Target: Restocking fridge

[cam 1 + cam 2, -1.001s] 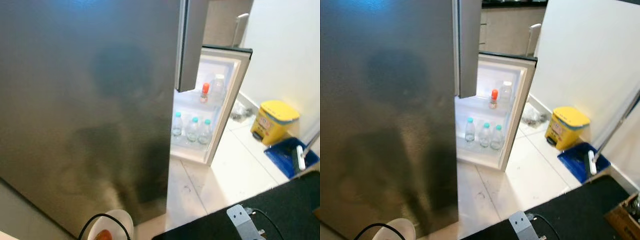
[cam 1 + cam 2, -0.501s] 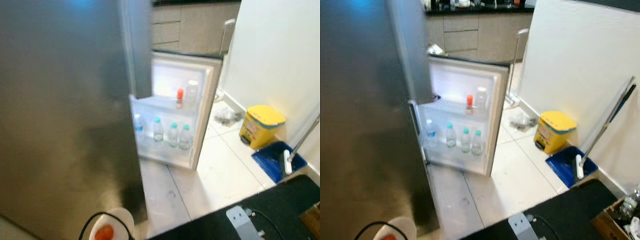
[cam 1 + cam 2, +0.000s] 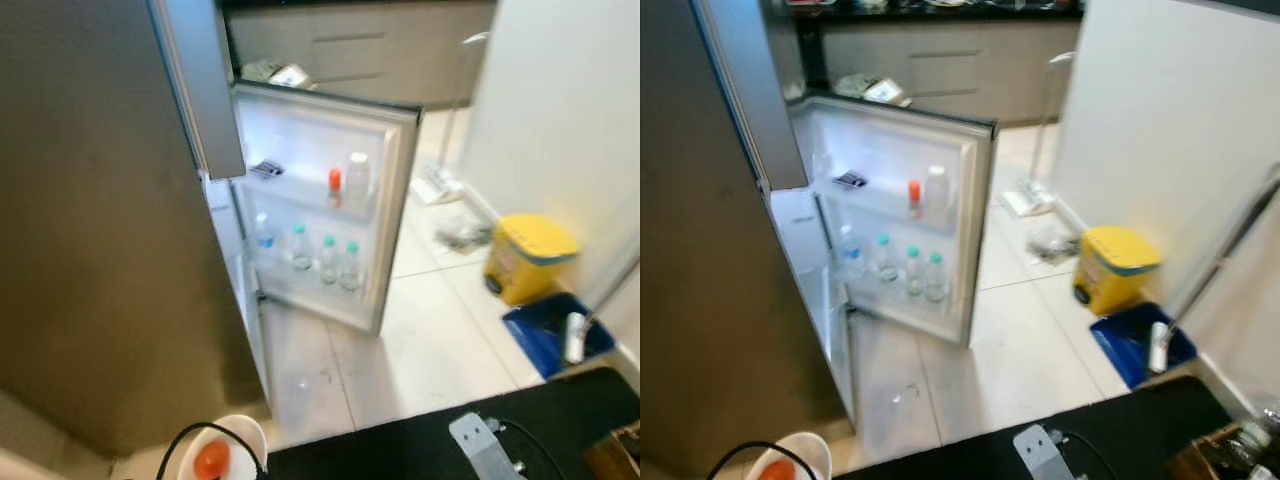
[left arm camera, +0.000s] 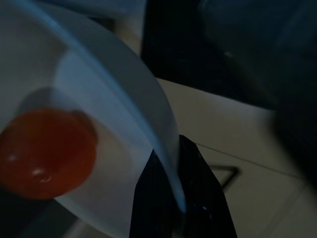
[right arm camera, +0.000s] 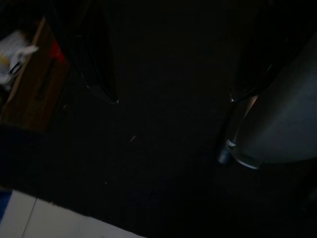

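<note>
The steel fridge [image 3: 100, 250] stands at the left, its lower door [image 3: 390, 200] swung open. The door shelves hold several water bottles [image 3: 325, 260] and a red-capped bottle [image 3: 334, 188]. At the bottom left, a white plate [image 3: 240, 440] carries a round orange-red fruit [image 3: 211, 461]. In the left wrist view, my left gripper [image 4: 171, 151] is shut on the plate's rim [image 4: 163, 129], with the fruit [image 4: 47, 153] beside it. The right wrist view is dark. There my right gripper [image 5: 173, 99] hangs open over a black surface, with nothing between its fingers.
A yellow bin [image 3: 528, 258] and a blue dustpan [image 3: 550, 335] sit on the tiled floor by the white wall at the right. A black surface [image 3: 400, 455] with a silver bracket [image 3: 480, 445] lies close below. Cabinets [image 3: 360, 60] run along the back.
The steel door in front has swung aside, so the fridge's open door and lit inside now sit near the middle instead of behind the steel side. The plate stays held at the bottom left.
</note>
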{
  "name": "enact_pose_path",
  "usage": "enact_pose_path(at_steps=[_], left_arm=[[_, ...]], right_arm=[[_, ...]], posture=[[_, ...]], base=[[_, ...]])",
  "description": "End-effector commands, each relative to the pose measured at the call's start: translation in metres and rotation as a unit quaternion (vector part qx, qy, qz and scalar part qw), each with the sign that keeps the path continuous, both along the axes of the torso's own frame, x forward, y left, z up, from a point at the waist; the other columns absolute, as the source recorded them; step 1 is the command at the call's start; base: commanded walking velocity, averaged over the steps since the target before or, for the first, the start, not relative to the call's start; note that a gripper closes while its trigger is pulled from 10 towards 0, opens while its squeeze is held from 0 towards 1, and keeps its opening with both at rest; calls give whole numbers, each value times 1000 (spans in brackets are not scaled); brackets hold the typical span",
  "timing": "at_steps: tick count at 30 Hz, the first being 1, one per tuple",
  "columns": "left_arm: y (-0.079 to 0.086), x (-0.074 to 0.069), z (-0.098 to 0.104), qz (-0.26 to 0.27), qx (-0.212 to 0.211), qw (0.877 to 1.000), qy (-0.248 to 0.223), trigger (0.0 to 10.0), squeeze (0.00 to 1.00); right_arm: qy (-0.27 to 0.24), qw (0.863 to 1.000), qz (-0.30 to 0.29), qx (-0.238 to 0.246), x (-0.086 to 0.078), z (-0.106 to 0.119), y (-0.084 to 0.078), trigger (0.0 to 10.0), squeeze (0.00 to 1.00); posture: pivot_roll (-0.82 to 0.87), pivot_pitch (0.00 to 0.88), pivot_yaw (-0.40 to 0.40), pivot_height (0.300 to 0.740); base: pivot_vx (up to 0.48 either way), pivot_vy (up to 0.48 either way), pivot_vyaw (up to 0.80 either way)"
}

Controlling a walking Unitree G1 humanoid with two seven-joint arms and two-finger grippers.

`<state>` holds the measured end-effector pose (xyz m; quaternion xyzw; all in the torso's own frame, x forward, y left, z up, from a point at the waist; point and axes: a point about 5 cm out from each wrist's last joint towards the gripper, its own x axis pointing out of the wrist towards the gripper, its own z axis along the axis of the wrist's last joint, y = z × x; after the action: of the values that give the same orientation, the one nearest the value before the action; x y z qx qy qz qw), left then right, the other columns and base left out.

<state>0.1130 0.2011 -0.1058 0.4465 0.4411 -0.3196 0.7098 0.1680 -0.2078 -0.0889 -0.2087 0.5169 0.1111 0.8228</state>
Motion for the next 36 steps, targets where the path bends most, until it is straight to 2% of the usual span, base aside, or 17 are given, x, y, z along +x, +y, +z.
enact_pose_path(at_steps=[1, 22, 36], left_arm=[[-3, 9, 3, 5, -7, 1000, -15, 10000, 0], [-5, 13, 3, 9, -10, 1000, -16, 10000, 0], [-6, 13, 2, 21, -9, 1000, -6, 10000, 0]], right_arm=[[-3, 1000, 1, 2, 2, 1, 0, 10000, 0], [5, 1000, 17, -5, -1, 1, -5, 10000, 0], [10, 999, 30, -13, -3, 1, -10, 10000, 0]], posture=[[-6, 0, -23, 740], [-15, 0, -26, 740], [-27, 0, -21, 740]], base=[[0, -431, 800], [0, -395, 800], [0, 0, 800]])
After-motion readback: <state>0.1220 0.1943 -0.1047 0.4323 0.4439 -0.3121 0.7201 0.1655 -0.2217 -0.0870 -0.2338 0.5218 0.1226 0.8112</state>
